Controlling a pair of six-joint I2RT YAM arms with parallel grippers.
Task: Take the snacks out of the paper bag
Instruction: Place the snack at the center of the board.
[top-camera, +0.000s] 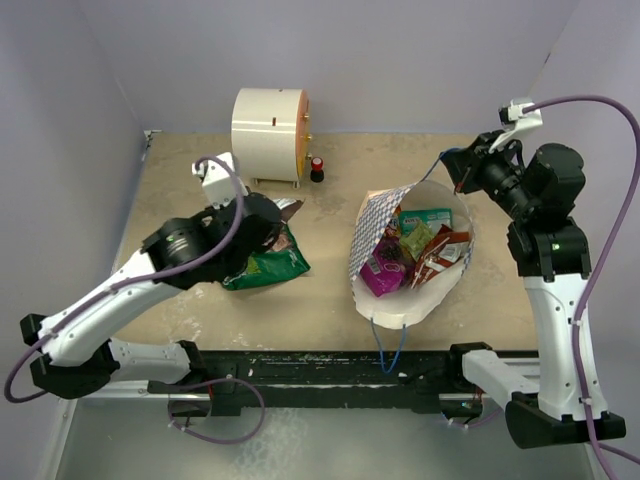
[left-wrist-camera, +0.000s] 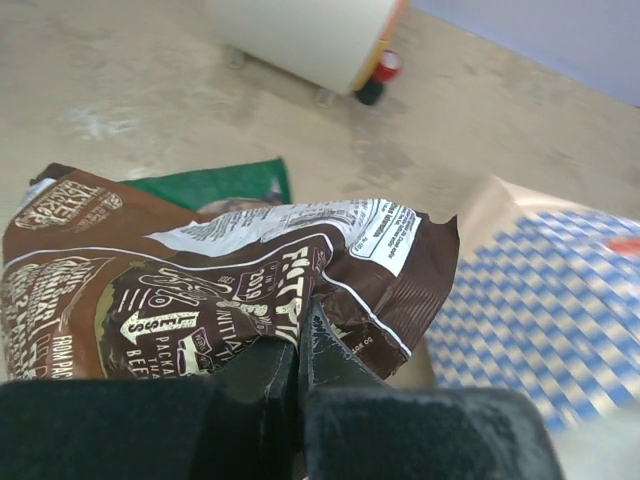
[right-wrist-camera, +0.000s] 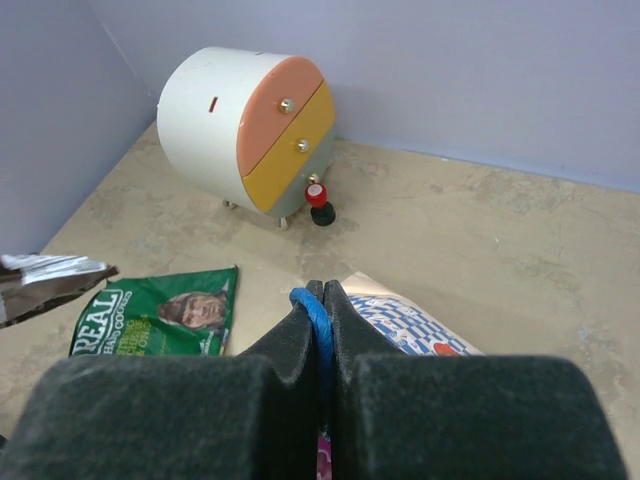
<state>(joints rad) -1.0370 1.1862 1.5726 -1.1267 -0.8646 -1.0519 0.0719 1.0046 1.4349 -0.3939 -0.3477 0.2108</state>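
The paper bag (top-camera: 412, 303) lies open at centre right, its white inside facing up and its checkered outside (left-wrist-camera: 540, 300) towards the left arm. Inside it lie purple (top-camera: 382, 272), green (top-camera: 425, 218) and orange-red (top-camera: 442, 258) snacks. My right gripper (top-camera: 462, 166) is at the bag's far rim, shut (right-wrist-camera: 322, 293) on the bag's blue cord handle (right-wrist-camera: 318, 322). My left gripper (left-wrist-camera: 300, 322) is shut on a corner of a brown snack packet (left-wrist-camera: 200, 290), held just above a green packet (top-camera: 270, 265) that lies on the table left of the bag.
A white cylindrical drum (top-camera: 270, 120) with an orange and yellow face stands at the back, a small red-capped black knob (top-camera: 317, 168) beside it. Purple walls close in the back and both sides. The bag's other blue handle (top-camera: 390, 350) hangs over the near rail.
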